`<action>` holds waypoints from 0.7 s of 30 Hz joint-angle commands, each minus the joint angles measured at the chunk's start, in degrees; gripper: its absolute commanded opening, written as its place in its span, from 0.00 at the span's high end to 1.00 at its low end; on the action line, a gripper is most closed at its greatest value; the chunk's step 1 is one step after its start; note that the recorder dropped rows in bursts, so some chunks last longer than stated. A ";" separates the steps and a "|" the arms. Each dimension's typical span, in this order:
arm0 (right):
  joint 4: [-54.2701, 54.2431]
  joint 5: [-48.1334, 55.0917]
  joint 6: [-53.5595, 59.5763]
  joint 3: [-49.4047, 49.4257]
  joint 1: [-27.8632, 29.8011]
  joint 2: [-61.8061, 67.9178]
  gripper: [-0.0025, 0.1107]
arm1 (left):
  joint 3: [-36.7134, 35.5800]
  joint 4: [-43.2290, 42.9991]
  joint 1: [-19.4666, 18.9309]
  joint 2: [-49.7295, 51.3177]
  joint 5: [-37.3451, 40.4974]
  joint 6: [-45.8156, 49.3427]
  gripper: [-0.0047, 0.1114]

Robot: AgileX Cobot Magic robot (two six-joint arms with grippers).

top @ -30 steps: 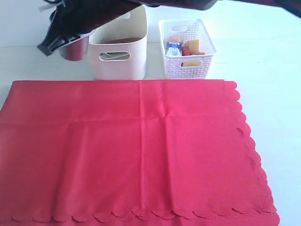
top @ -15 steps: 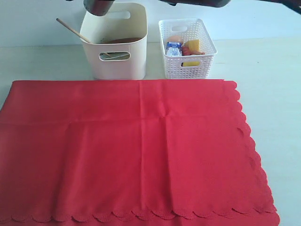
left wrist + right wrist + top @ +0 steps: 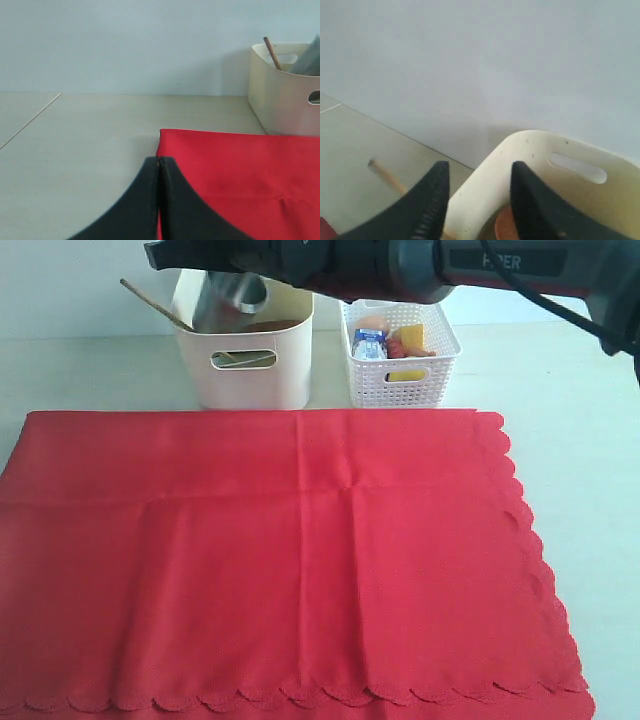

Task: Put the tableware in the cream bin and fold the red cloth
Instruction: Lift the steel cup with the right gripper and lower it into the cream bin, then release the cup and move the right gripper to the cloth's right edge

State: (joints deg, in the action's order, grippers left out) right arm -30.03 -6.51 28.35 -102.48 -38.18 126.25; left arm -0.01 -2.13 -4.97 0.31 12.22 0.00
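**Left gripper** (image 3: 159, 161): fingers pressed together with nothing between them. In the left wrist view it is positioned over the edge of the red cloth (image 3: 240, 170), near one corner. The cream bin (image 3: 280, 95) stands farther off past that corner.

**Red cloth** (image 3: 280, 560): folded and laid flat on the pale table (image 3: 590, 440), covering most of the near surface. Plain bright red, rectangular. The near and right edges are scalloped. One crease runs front to back near the middle, and a fainter crease crosses it from side to side. The far edge lies just in front of both containers.

**Cream bin** (image 3: 250, 365): upright behind the left half of the cloth. Smooth walls, rounded corners, an oval cut-out handle in the near wall. A wooden handle (image 3: 150, 298) leans out over its left rim. A steel cup (image 3: 225, 295) sits tilted inside against the left wall. A brown plate (image 3: 275, 326) shows low inside.

**Right gripper** (image 3: 479, 172): fingers apart and gripping nothing. The right arm (image 3: 420, 265) reaches across from the right and places the gripper above the bin opening. In the right wrist view the bin rim shows in the gap below the fingers.

**White lattice basket** (image 3: 430, 370): just right of the bin and holding food items.
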 commanded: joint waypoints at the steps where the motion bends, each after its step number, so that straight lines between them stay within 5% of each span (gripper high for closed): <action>1: 0.08 -0.60 -0.16 -0.34 0.18 -0.22 0.43 | 0.01 0.44 -0.08 -0.31 -0.17 0.00 0.96; 4: 0.08 2.70 -0.16 -0.34 0.18 -0.53 0.35 | 0.01 0.44 -0.08 -0.31 -0.17 0.00 0.96; 12: 3.26 21.55 0.11 -0.34 0.32 -6.10 0.38 | 0.01 0.44 -0.08 -0.31 -0.17 0.00 0.96; 16: 11.18 30.26 -3.47 -0.34 0.32 -10.08 0.55 | 0.01 0.44 -0.08 -0.31 -0.17 0.00 0.96; 21: 36.18 41.61 -25.77 1.26 0.32 -17.19 0.90 | 0.01 0.44 -0.08 -0.31 -0.17 0.00 0.96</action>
State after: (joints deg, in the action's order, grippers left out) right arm -4.03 31.40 10.86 -102.36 -38.09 112.36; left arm -0.01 -2.13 -4.97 0.31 12.22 0.00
